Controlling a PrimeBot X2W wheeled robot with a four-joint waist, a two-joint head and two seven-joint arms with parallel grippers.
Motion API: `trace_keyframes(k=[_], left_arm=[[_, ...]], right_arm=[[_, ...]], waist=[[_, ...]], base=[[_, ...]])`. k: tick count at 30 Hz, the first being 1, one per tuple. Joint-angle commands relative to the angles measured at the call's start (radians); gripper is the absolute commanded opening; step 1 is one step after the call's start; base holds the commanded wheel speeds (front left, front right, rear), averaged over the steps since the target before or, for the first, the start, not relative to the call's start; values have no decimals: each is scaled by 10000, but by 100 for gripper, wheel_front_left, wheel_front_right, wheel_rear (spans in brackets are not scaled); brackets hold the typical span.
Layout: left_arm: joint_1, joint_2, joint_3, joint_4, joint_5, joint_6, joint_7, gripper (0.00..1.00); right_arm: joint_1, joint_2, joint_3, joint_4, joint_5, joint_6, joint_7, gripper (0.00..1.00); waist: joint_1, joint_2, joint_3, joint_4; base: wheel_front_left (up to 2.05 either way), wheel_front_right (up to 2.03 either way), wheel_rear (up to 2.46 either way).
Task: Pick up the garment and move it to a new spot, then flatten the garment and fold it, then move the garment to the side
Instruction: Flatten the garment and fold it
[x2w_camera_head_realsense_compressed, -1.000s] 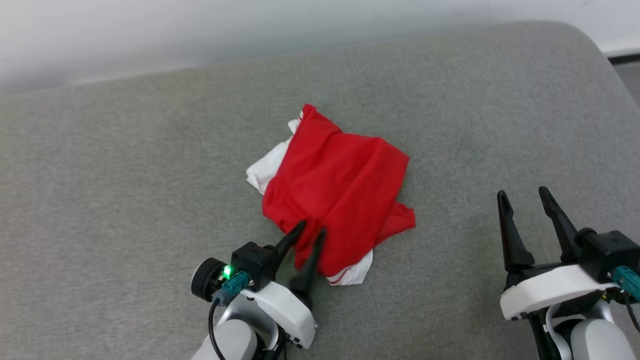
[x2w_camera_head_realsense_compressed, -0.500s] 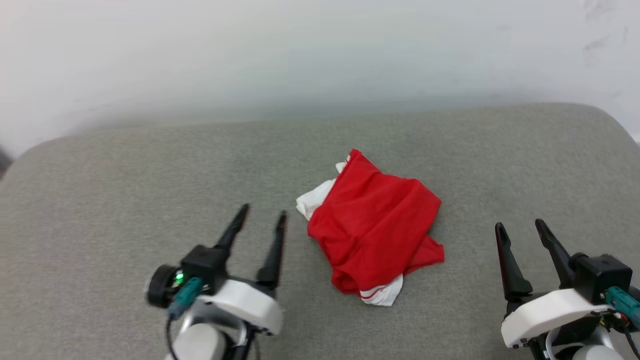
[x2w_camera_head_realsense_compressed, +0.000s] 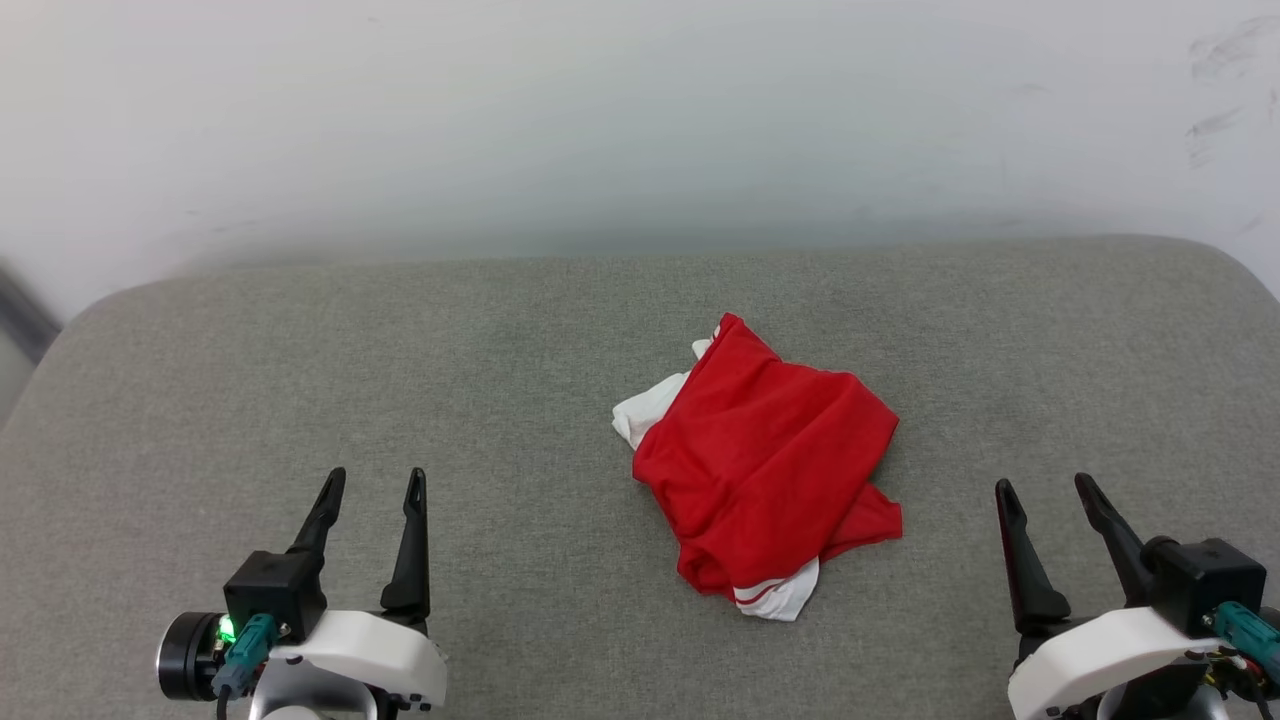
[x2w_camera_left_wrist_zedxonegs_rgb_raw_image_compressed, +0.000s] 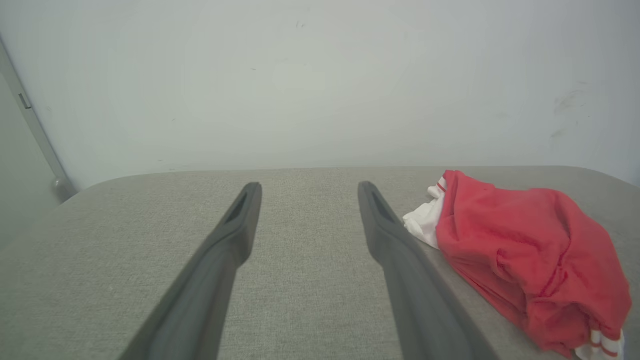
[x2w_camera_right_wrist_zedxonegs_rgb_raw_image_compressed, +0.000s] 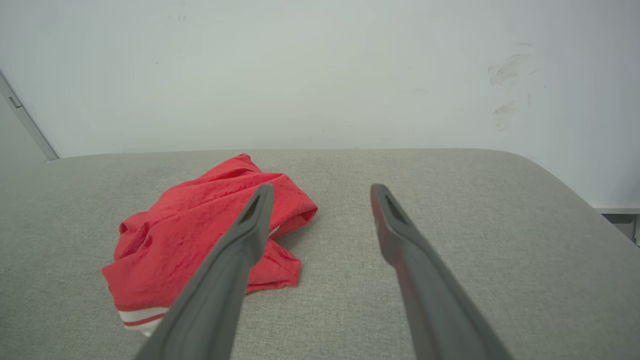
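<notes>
The garment (x2w_camera_head_realsense_compressed: 765, 465), a bright red jersey with white sleeve parts and red-and-white stripe trim, lies crumpled in a heap on the grey padded surface (x2w_camera_head_realsense_compressed: 500, 380), right of the middle. My left gripper (x2w_camera_head_realsense_compressed: 373, 485) stands open at the lower left, well apart from the heap, nothing between its fingers. At the lower right my right gripper (x2w_camera_head_realsense_compressed: 1043, 488) is open too, a short way right of the cloth. The garment (x2w_camera_left_wrist_zedxonegs_rgb_raw_image_compressed: 530, 255) shows to the right of the open left gripper (x2w_camera_left_wrist_zedxonegs_rgb_raw_image_compressed: 309, 186), and the garment (x2w_camera_right_wrist_zedxonegs_rgb_raw_image_compressed: 200, 230) lies left of the open right gripper (x2w_camera_right_wrist_zedxonegs_rgb_raw_image_compressed: 322, 187).
A pale wall (x2w_camera_head_realsense_compressed: 640, 120) rises behind the surface's far edge. The surface's rounded corners show at far left (x2w_camera_head_realsense_compressed: 90, 310) and far right (x2w_camera_head_realsense_compressed: 1225, 260). A grey door frame strip (x2w_camera_left_wrist_zedxonegs_rgb_raw_image_compressed: 35, 130) stands at the left.
My left gripper let go of the garment's near edge, opened and drew back to the lower left. The camera tilted up, so the scene shifted. The garment stays crumpled.
</notes>
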Motion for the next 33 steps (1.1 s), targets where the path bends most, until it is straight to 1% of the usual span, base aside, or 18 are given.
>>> trace_keyframes(k=[1,11,15,18,19,21,23,26,31,33], left_arm=[[101,-16,34,-23,22,-38,-27,100],[31,-193,168,122,87,-249,-27,100],[-103,-289,235,143,110,-312,-27,100],[-225,-348,261,102,167,-376,-26,100],[-265,-374,270,79,180,-401,-28,100],[-356,-474,300,27,192,-439,-26,100],[-475,-564,351,-38,235,-450,-28,100],[-669,-703,389,-188,317,-546,-28,100],[-970,-899,543,-347,431,-671,-26,100],[-1050,-958,616,-384,467,-730,-26,100]], right_arm=[[97,5,18,-35,-3,-3,18,100],[-69,5,19,-66,-73,-3,10,100],[-389,10,393,-92,-225,-3,351,100],[-711,-2,1024,-1,-282,-3,1319,100],[-841,-97,1263,16,-286,-3,1723,100],[-1055,-443,1760,134,-234,-5,2797,100],[-1362,-764,2415,136,64,-5,3760,100],[-1743,-1467,3396,141,493,-5,5095,100],[-2309,-2240,4899,285,1271,-6,6539,100],[-2583,-2425,5381,442,1453,-6,6802,100]], waist=[[0,0,-4,-25],[0,0,-24,-113],[0,0,56,-96],[0,0,191,3],[0,0,264,53],[0,0,429,177],[0,0,616,325],[0,0,946,609],[0,0,1519,1008],[0,0,1709,1116]], base=[[0,0,0],[0,0,0],[0,0,0],[0,0,0],[0,0,0],[0,0,0],[0,0,0],[0,0,0],[0,0,0],[0,0,0]])
